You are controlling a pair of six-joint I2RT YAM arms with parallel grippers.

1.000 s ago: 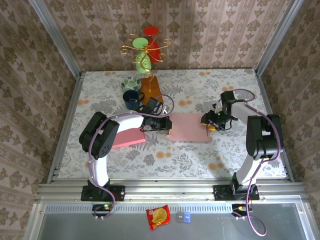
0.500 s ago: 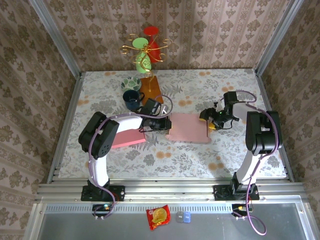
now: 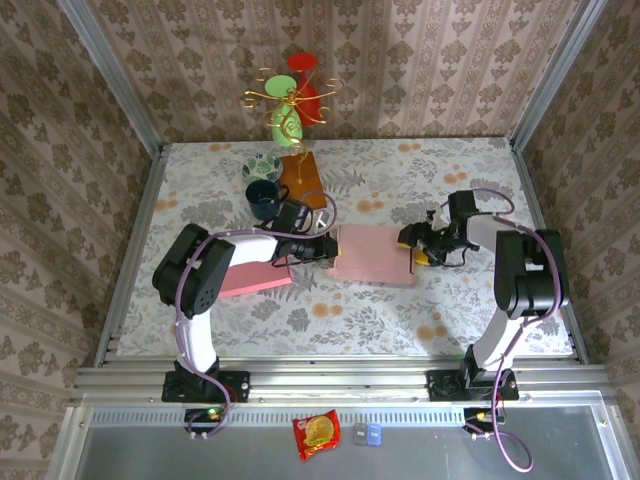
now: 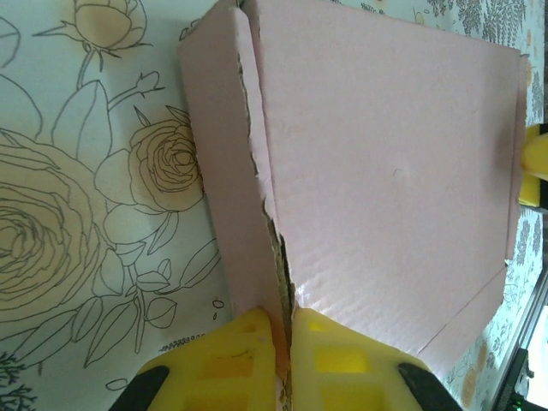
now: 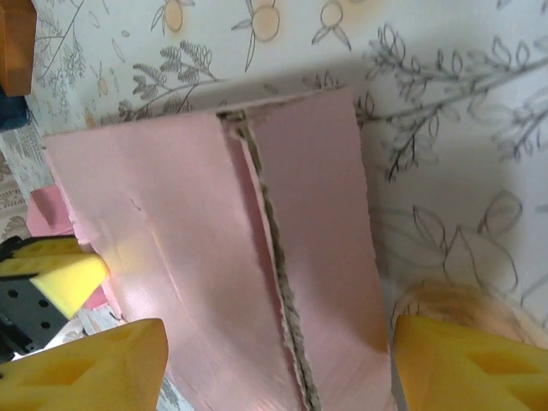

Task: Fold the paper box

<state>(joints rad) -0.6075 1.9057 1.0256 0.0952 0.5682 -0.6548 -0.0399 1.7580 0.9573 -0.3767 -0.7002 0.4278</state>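
We see the left jaws pressed together on the paper box (image 4: 385,171). Their yellow pads (image 4: 240,360) pinch a raised cardboard edge at the box's left end. From that pinch a ragged seam runs straight away from the wrist camera, with a narrow pink side panel to its left and the broad, flat top panel to its right.

The right jaws stand wide apart. Their yellow pads (image 5: 86,364) sit on either side of the box's right end, and we cannot tell whether either one touches the cardboard. In the right wrist view a rough-cut seam also runs lengthwise along the box, dividing a wide panel from a narrower one.

From above, the box lies near the middle of the desk (image 3: 450,320), between the two arms. Its long axis runs across the desk from the left arm to the right arm, with one short end pointing at each.

Just left of the box, a flat pink sheet (image 3: 250,278) lies on the desk, partly under the left arm. Behind that arm stand a dark mug (image 3: 263,197), a patterned bowl (image 3: 262,165) and a brown wooden block (image 3: 300,178). A wire ornament stand (image 3: 290,100) with red and green discs is at the back. A red snack packet (image 3: 316,433) lies on the front rail below the desk.
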